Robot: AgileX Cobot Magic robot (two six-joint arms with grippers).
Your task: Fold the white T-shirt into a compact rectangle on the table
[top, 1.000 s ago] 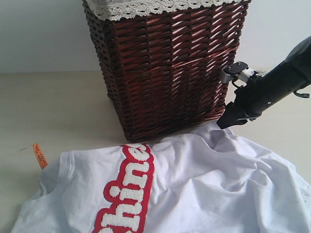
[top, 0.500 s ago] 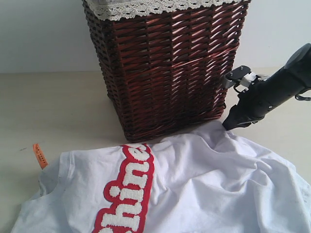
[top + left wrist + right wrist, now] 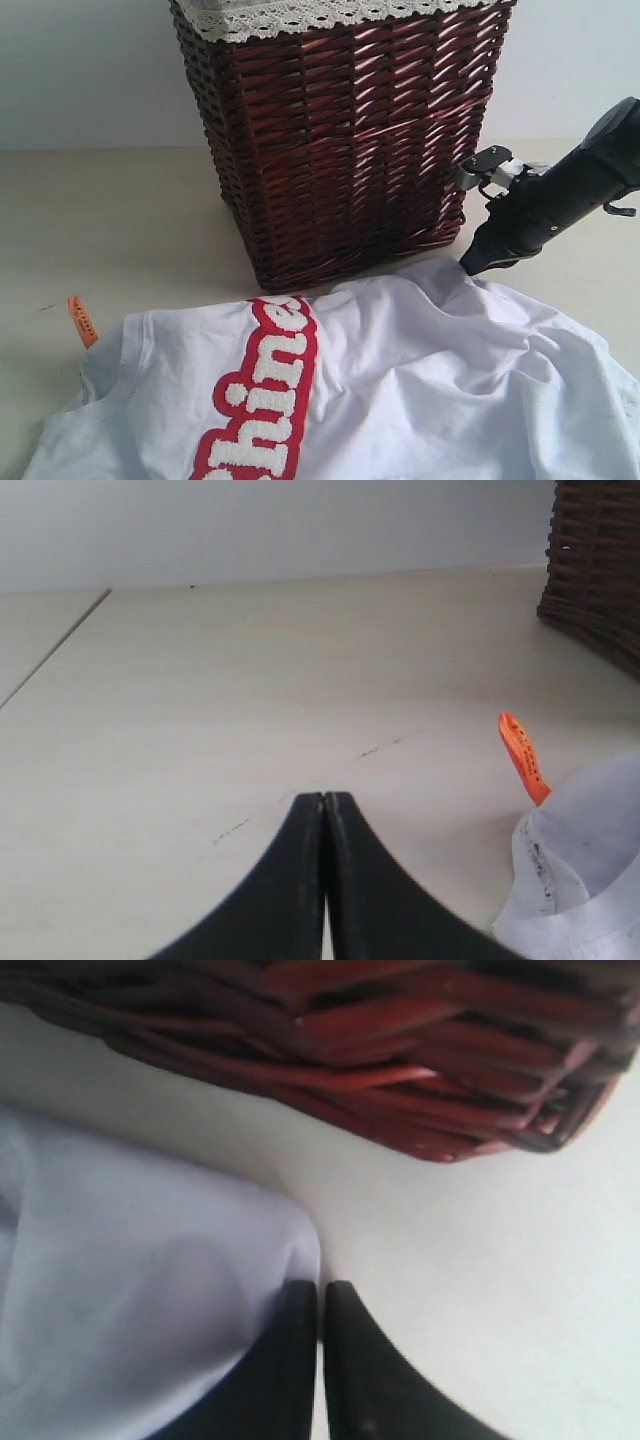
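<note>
While the white T-shirt point(image 3: 420, 370) is spread away from the wicker basket point(image 3: 340, 150), its basket-side corner is met by the right hand point(image 3: 468, 267), pressed together, grip unconfirmed.

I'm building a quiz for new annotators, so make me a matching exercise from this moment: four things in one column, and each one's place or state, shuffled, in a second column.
Column 1
1. wicker basket
2. orange neck tag
3. left gripper
4. right gripper

Column 2
A. jaws shut over bare table
B. dark red-brown, standing behind the white T-shirt
C. jaws shut at the shirt's edge nearest the basket
D. sticking up at the shirt's collar

Pairs: 1-B, 2-D, 3-A, 4-C
</note>
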